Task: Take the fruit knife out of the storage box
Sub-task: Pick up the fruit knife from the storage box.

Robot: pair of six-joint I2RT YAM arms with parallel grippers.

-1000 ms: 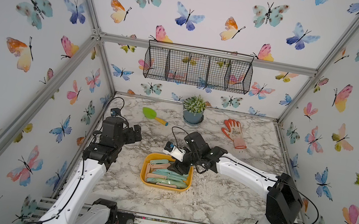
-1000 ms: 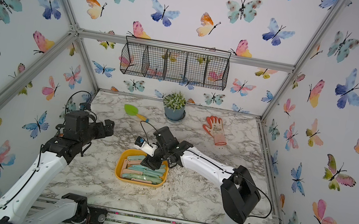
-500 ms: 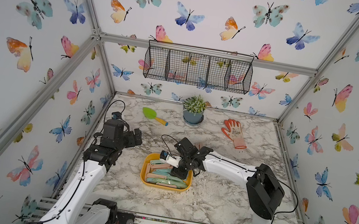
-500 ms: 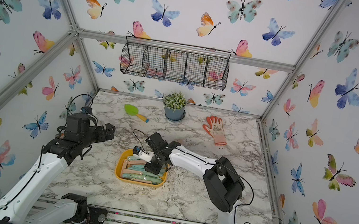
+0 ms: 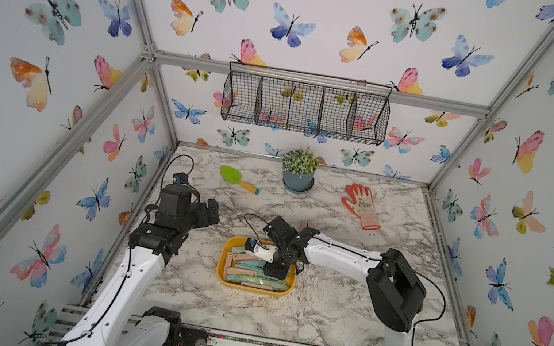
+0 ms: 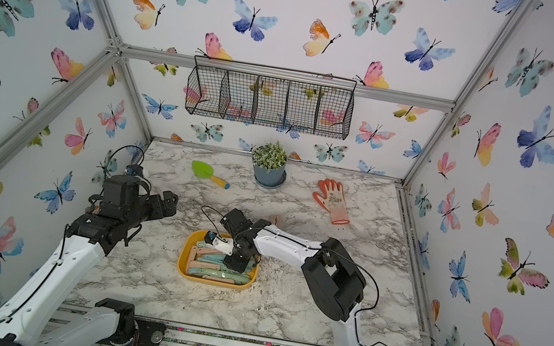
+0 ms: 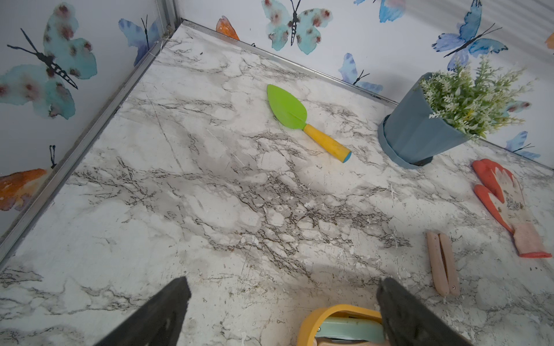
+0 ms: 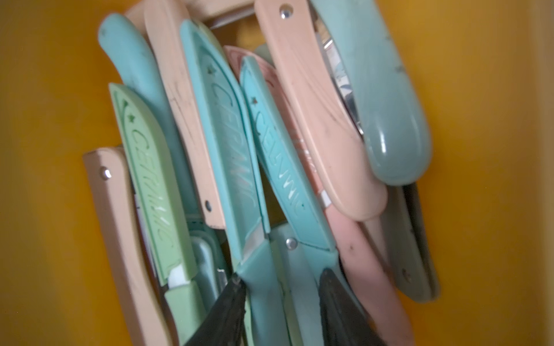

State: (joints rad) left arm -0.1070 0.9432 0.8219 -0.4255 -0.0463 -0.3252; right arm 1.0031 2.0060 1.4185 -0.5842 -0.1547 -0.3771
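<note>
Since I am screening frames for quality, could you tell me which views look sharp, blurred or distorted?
Right wrist view: soft, smeared close-up; the fruit knives keep readable embossing, the storage box wall is a blur. Left wrist view: crisp on the green trowel, with the left end effector dark and defocused. Both top views: even light, wide-angle stretching towards the corners.

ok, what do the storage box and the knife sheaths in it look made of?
The storage box: probably plastic, opaque yellow-orange, smooth with a slight sheen. The knife sheaths: probably moulded plastic, matte pastel teal, green and pink, lettering moulded in, some scuffs.
</note>
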